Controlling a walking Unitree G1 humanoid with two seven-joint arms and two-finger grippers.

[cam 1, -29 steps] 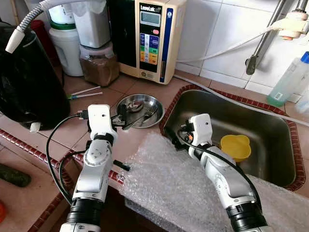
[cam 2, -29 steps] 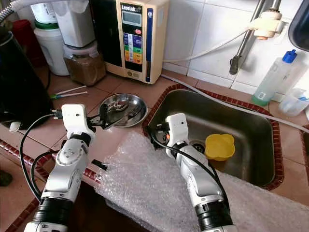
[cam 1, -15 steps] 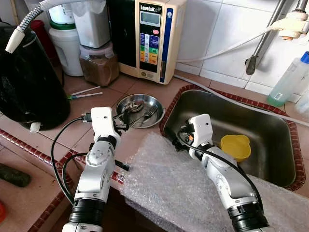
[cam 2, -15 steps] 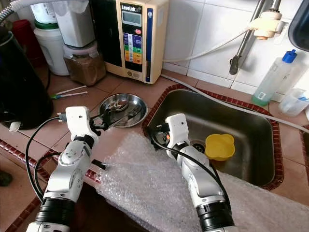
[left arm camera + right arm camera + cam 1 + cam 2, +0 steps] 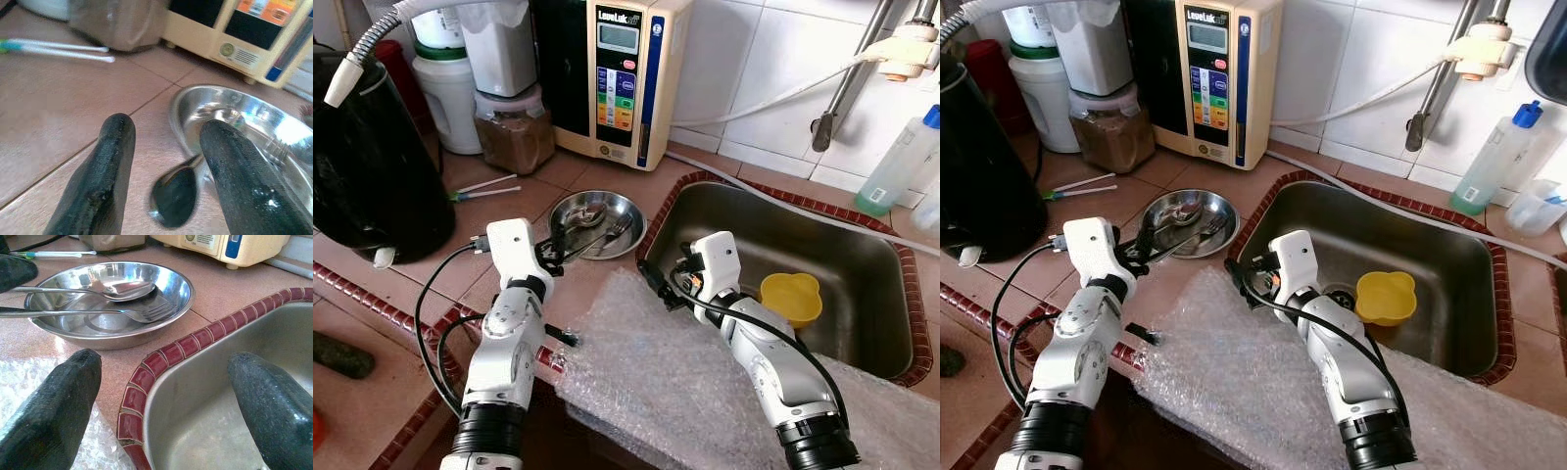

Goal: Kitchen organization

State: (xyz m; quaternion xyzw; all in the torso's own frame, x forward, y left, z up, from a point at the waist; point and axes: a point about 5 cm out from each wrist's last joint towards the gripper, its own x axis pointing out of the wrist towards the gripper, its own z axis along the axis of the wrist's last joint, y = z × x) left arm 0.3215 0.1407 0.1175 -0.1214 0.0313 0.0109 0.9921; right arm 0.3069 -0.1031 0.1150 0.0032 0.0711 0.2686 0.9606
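A shallow steel bowl (image 5: 597, 223) sits on the tiled counter left of the sink, with a spoon (image 5: 122, 288) and a fork (image 5: 149, 313) lying in it, handles over its near rim. My left gripper (image 5: 552, 257) is open at that near rim. In the left wrist view a handle's rounded end (image 5: 172, 196) sticks out above the tile between the fingers (image 5: 100, 181), untouched. My right gripper (image 5: 656, 282) is open wide, straddling the sink's red tiled rim (image 5: 161, 357), a short way from the bowl.
A yellow cup (image 5: 791, 297) lies in the steel sink (image 5: 862, 264). Bubble wrap (image 5: 685, 382) covers the counter's front edge under my right arm. A water machine (image 5: 622, 73), a brown jar (image 5: 514, 132), a black appliance (image 5: 372, 166) and two straws (image 5: 484, 188) stand behind.
My left gripper has dipped and turned a little at the bowl's rim. The right gripper has barely moved, still at the sink's rim.
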